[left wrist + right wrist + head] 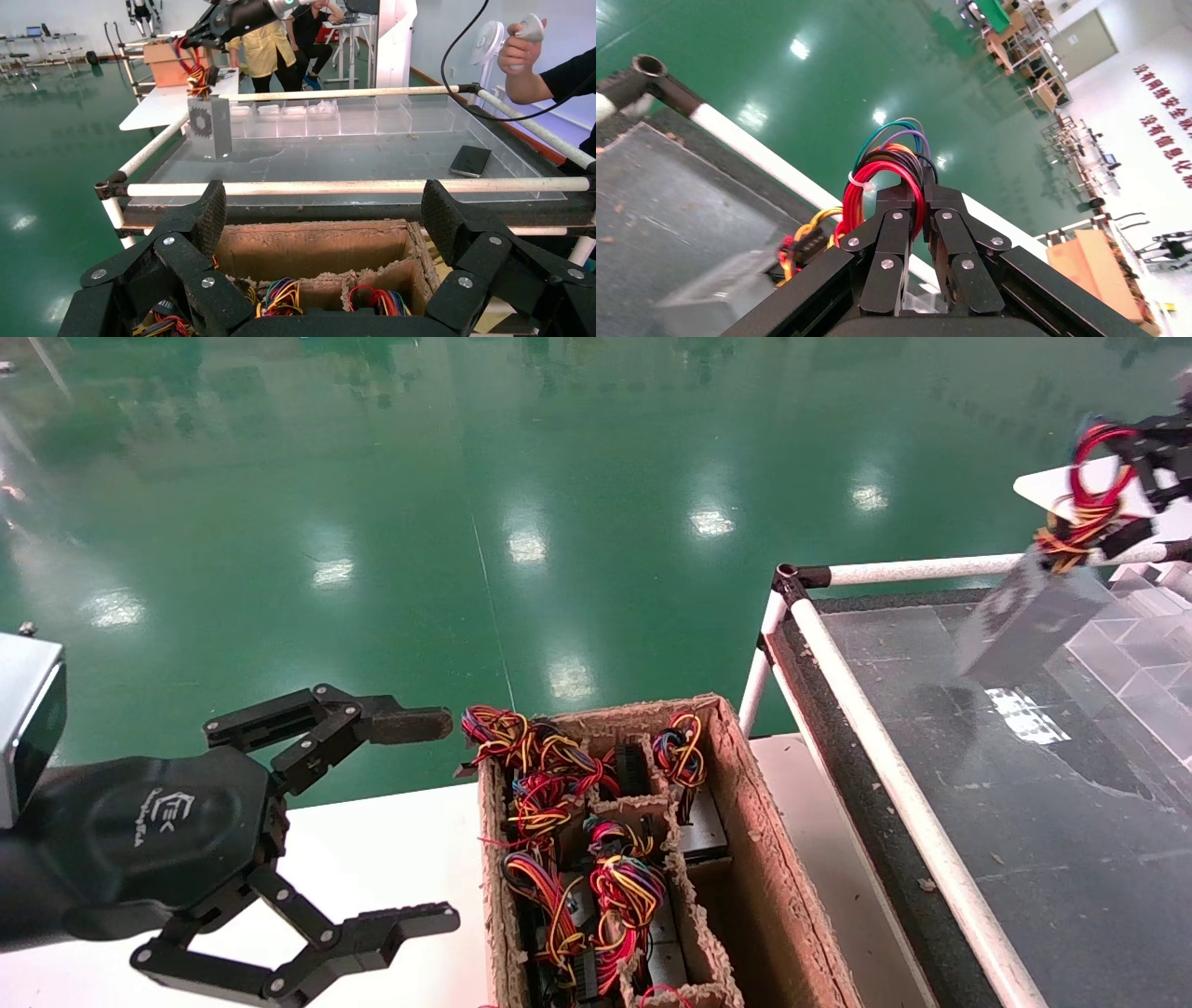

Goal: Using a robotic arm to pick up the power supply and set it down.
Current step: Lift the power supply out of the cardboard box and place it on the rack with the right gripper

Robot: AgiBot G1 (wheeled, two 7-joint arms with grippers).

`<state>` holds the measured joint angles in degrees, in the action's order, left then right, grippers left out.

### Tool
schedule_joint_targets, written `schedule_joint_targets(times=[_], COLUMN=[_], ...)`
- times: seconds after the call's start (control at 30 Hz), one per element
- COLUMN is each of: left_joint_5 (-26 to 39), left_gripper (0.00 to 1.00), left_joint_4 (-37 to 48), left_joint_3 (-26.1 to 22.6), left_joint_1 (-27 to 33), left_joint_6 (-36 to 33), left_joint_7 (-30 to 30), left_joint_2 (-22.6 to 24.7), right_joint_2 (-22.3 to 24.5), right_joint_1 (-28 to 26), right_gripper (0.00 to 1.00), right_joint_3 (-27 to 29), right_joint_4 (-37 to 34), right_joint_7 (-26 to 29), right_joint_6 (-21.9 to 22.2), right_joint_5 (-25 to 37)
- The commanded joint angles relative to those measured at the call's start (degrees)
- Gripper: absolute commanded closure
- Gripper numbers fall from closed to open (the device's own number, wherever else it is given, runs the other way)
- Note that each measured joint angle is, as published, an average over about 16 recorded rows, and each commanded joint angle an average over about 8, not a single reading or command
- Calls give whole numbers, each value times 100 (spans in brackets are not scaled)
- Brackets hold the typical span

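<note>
**Power supply lifted and over the tray, not yet set down**

My right tool (914, 210) is clamped narrow on the tied wire bundle (888, 179), and the power supply (1024, 617) hangs below it by those wires. In the head view the grey box is tilted, its lower corner near the clear floor of the railed tray (1052, 822) on my right side. From my left wrist view the same box (209, 126) appears upright with its vent side facing me, at the far corner of the tray, close to the white rail (351, 187) on that side. I cannot tell whether its bottom edge is touching the tray floor or just above it.

So the pick-up looks done: the box is out of the brown carton (745, 822) and well apart from it. What is left, as I judge it, is the setting down: lowering until the box rests flat, then letting go of the wires and pulling clear. Because I hold it by the bundle and not the body, the box may swing or tip as it lands, so the release needs care.

My left tool (424, 822) is spread wide and holds nothing; it hovers above the white counter (391, 859), just beside the carton, which holds more units with coloured wires (615, 887). A small dark flat object (471, 160) lies elsewhere in the tray, well away from the box.
</note>
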<state>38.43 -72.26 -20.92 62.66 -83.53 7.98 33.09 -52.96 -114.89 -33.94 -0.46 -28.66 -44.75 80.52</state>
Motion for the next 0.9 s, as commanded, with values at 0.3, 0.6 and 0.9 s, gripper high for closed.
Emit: schedule_joint_targets(times=[0.3, 0.6, 0.9], left_joint_5=[0, -1, -1], left_gripper=[0, 0, 0], left_joint_4=[0, 0, 0], left_joint_3=[0, -1, -1], left_joint_1=[0, 0, 0], left_joint_6=[0, 0, 0], left_joint_7=[0, 0, -1], left_joint_2=[0, 0, 0], right_joint_2=[-436, -720, -949], right_joint_1=[206, 327, 409], right_gripper=[100, 100, 100], right_joint_3=[65, 90, 125], right_joint_4=[30, 46, 56], right_joint_7=[96, 117, 147], right_joint_6=[145, 263, 328], right_joint_5=[-92, -128, -178])
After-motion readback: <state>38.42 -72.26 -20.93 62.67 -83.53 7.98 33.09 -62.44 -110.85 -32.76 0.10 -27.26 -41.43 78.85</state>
